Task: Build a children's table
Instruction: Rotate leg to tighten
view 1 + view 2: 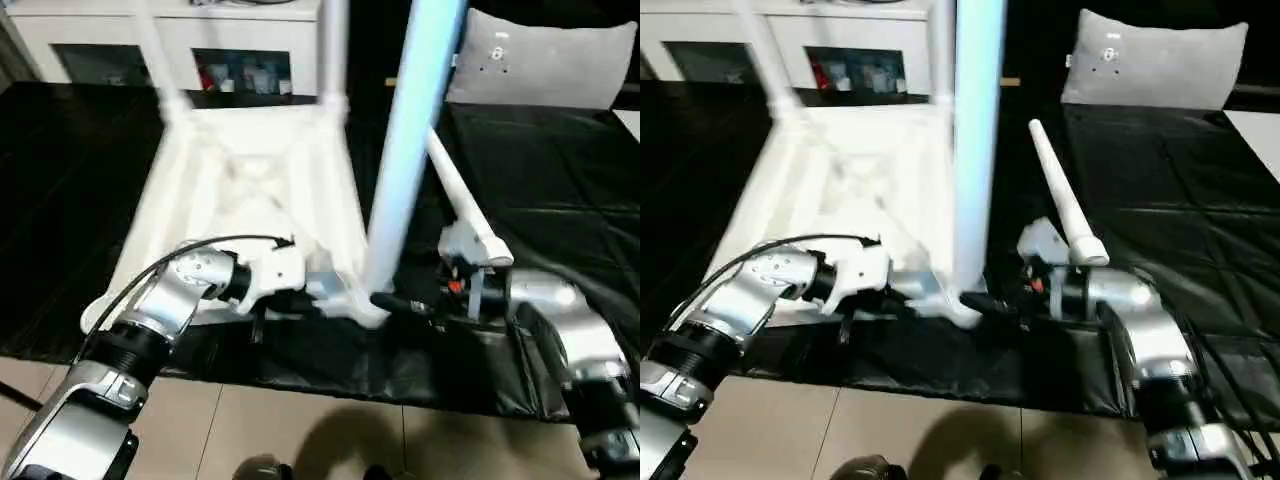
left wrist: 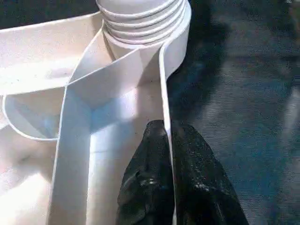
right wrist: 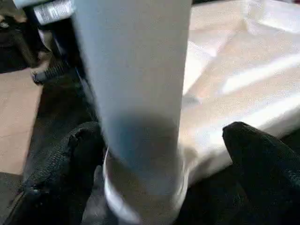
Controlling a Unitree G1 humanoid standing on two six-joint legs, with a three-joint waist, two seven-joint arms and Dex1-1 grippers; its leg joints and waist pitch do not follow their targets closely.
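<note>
You've got the white plastic rectangular table top [image 1: 262, 190] lying upside down, ribbed underside up, centre-left of the head view on a black sheet [image 1: 540, 190]. Two white tapered tube legs stand in its far corner sockets, upper left [image 1: 152, 50] and upper centre [image 1: 334, 50]. A third tall white leg [image 1: 410, 140] stands upright in the near-right corner socket [image 2: 140, 23], centre of frame. The fourth white tapered leg [image 1: 1060, 195] lies loose on the sheet, right of centre, close to the right wrist.

Left end effector [image 2: 169, 178]: clenched on the thin near rim wall of the top, one black finger on each side of it, just beside the threaded base of the socketed leg. Right end effector [image 3: 164, 173]: fingers spread apart on either side of the upright leg's base; left finger [image 3: 70, 159] close against the leg, right finger [image 3: 262, 150] apart from it, so released.

Upper frame: white cabinet with glass doors [image 1: 200, 45], grey pillow [image 1: 545, 55] upper right. Beige tiled floor [image 1: 300, 430] along the bottom.
</note>
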